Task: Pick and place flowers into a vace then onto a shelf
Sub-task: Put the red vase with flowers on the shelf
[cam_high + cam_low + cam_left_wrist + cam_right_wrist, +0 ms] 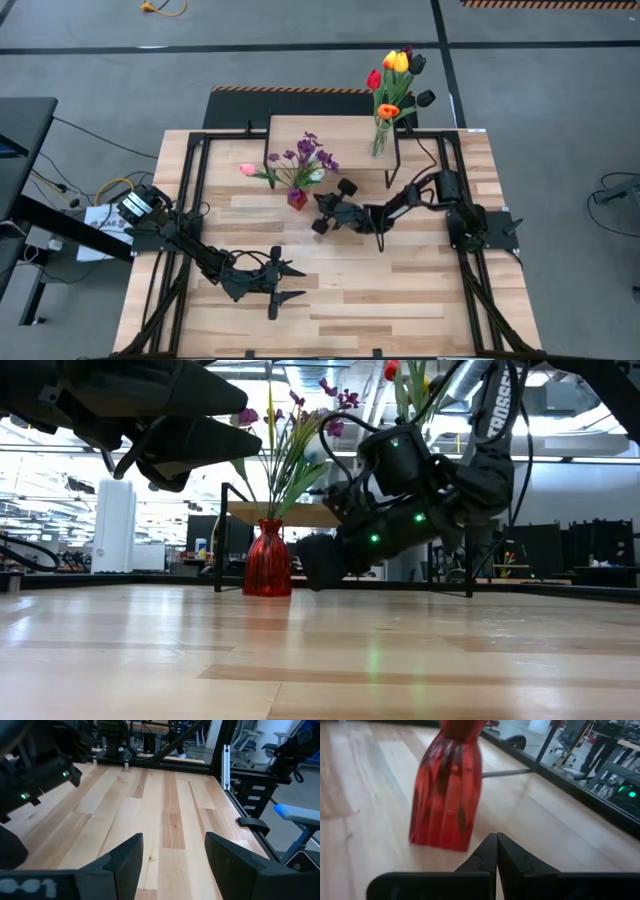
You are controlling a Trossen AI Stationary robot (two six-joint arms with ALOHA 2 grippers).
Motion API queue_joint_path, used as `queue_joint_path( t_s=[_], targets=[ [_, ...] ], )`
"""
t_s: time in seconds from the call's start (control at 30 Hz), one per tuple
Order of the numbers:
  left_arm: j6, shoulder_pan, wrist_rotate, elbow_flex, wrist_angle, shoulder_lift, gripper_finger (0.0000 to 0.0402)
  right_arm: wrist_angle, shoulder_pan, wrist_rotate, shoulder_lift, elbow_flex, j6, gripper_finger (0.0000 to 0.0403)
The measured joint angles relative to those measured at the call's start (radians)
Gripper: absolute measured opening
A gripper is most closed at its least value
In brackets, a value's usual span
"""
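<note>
My right gripper (496,851), fingers pressed together on nothing, hovers just beside the ribbed red glass vase (448,790) of purple sprigs and a pink tulip (300,160), which stands on the plank tabletop (400,290) before the low wood-topped shelf (340,130), probably lining up to lift it there. A clear vase of red, yellow and orange tulips (392,85) already sits on the shelf's corner, while my left gripper (283,281) waits near the front edge, fingers parted and empty.

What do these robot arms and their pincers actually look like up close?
Both arms are dark, jointed and slim, with black cables looping along them. The left gripper has two broad, wedge-shaped black fingers. The right gripper has the same black fingers, with straight inner edges. The right arm carries small green lights and pale lettering on one link.
</note>
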Motion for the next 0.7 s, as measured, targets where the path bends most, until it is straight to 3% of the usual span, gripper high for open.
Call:
queue_joint_path(
  t_s=[0.7],
  targets=[
    [-0.002,0.000,0.000,0.000,-0.020,0.000,0.0203,0.001,-0.018,-0.060,0.000,0.071,-0.030,0.0000]
  ],
)
